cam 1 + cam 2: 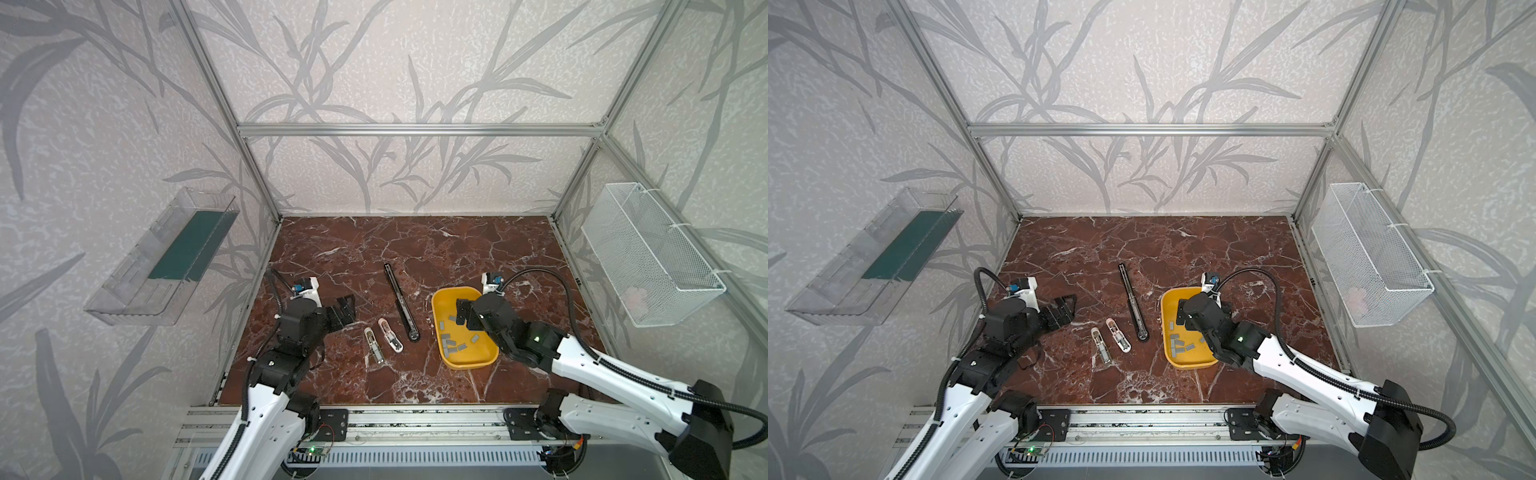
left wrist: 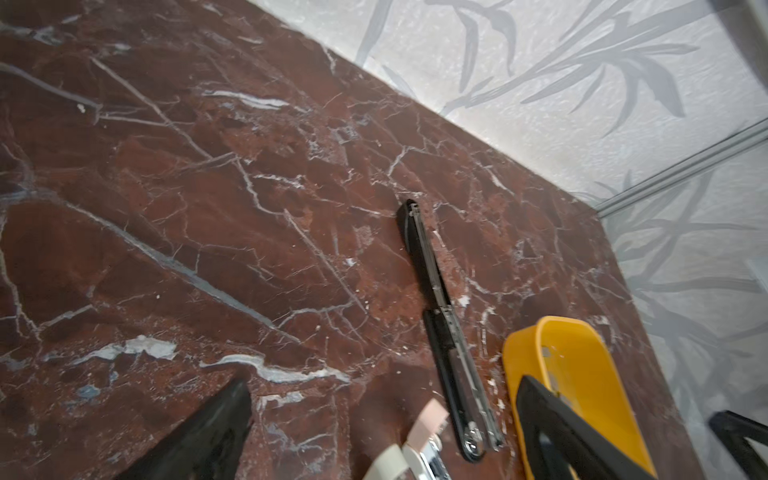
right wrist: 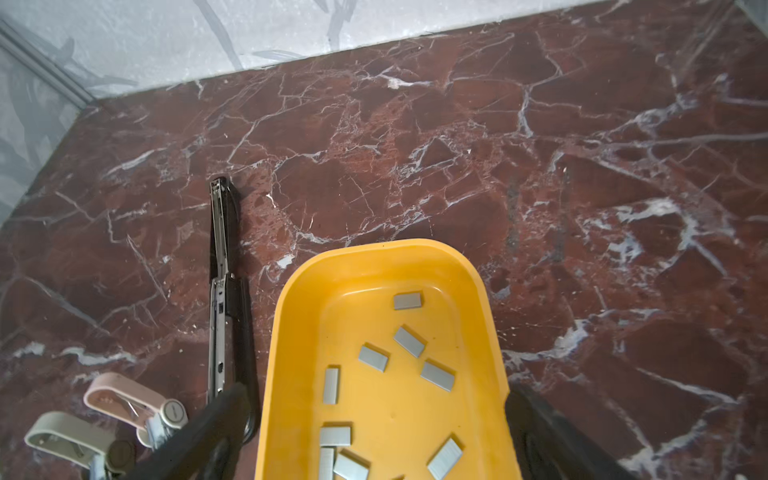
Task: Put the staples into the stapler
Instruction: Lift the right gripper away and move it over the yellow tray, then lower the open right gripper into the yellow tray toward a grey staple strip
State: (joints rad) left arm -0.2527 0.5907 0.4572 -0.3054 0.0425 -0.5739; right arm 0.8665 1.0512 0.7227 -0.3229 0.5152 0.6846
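Several grey staples (image 3: 436, 376) lie loose in a yellow tray (image 3: 282, 332), seen in both top views (image 1: 451, 351) (image 1: 1179, 347). A long black stapler (image 1: 400, 301) lies opened flat left of the tray. Two small staplers, one grey (image 1: 372, 345) and one pink (image 1: 390, 334), lie open beside it. My right gripper (image 3: 376, 392) hangs open over the tray (image 1: 465, 365), holding nothing. My left gripper (image 1: 345, 309) is open at the left, apart from the small staplers. In the left wrist view nothing lies between the fingers of the left gripper (image 2: 384, 386).
The table is red-brown marble (image 1: 415, 249), closed in by walls and an aluminium frame. A clear plastic shelf (image 1: 166, 266) hangs on the left wall. On the right wall hangs a white wire basket (image 1: 652, 253).
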